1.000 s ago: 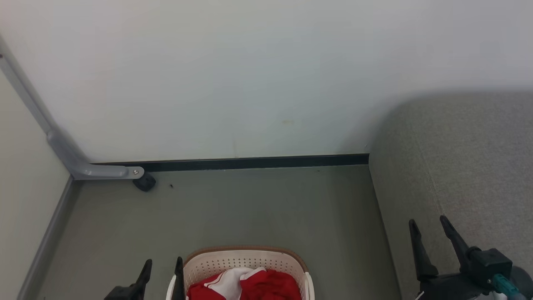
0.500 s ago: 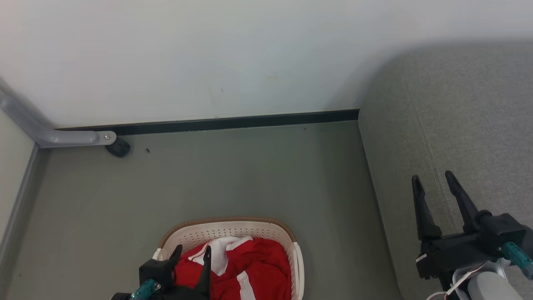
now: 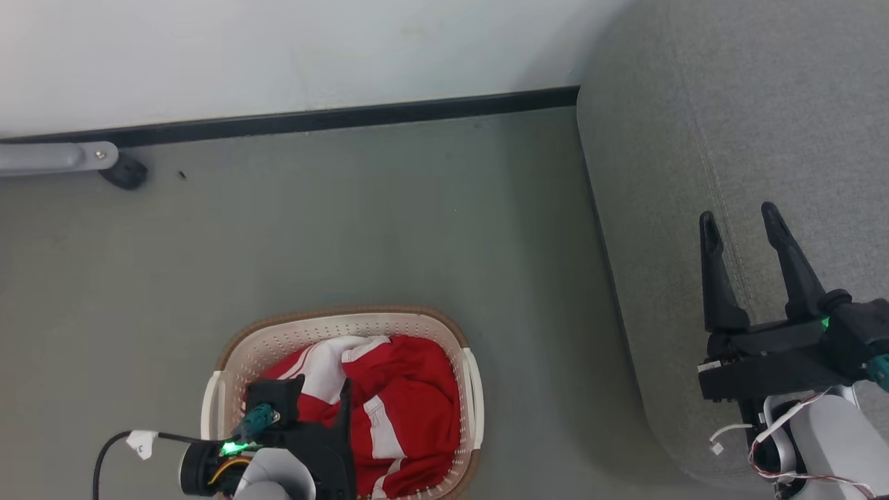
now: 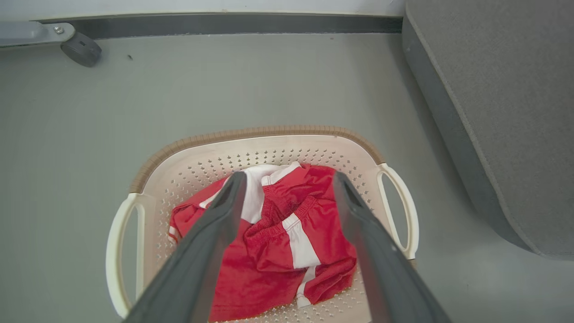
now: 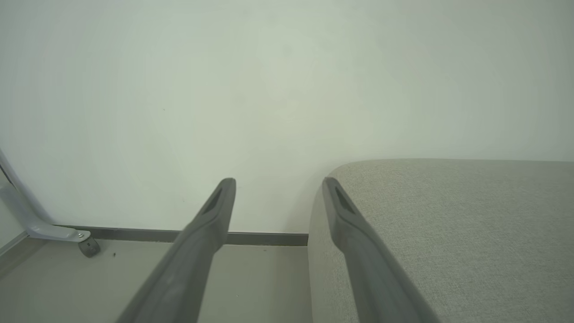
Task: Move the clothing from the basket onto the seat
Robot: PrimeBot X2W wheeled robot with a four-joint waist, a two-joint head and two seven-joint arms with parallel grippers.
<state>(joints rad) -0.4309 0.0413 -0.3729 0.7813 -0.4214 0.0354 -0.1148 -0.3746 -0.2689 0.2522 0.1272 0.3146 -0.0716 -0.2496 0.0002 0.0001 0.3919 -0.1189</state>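
The cream basket (image 3: 339,316) with a brown rim stands on the floor at the lower middle of the head view. The clothing (image 3: 413,392), red with white panels, lies bunched inside it. My left gripper (image 3: 323,383) hangs open above the basket's left half, fingers apart over the fabric. In the left wrist view its two fingers (image 4: 289,176) frame the clothing (image 4: 278,229) and the basket (image 4: 251,133) below, holding nothing. My right gripper (image 3: 737,212) stands open and empty over the grey seat (image 3: 694,104) at the right. In the right wrist view its fingers (image 5: 279,181) point at the wall beside the seat (image 5: 448,224).
A grey metal leg with a black caster (image 3: 125,171) sits on the floor at the far left by the wall. A black baseboard (image 3: 347,118) runs along the white wall. Grey-green floor (image 3: 417,222) lies between basket, wall and seat. The seat's rounded corner (image 4: 502,112) is right of the basket.
The head camera has tilted down, so the whole picture shifted. My left gripper has come from beside the basket's left rim to above the clothing. Both grippers have stayed open.
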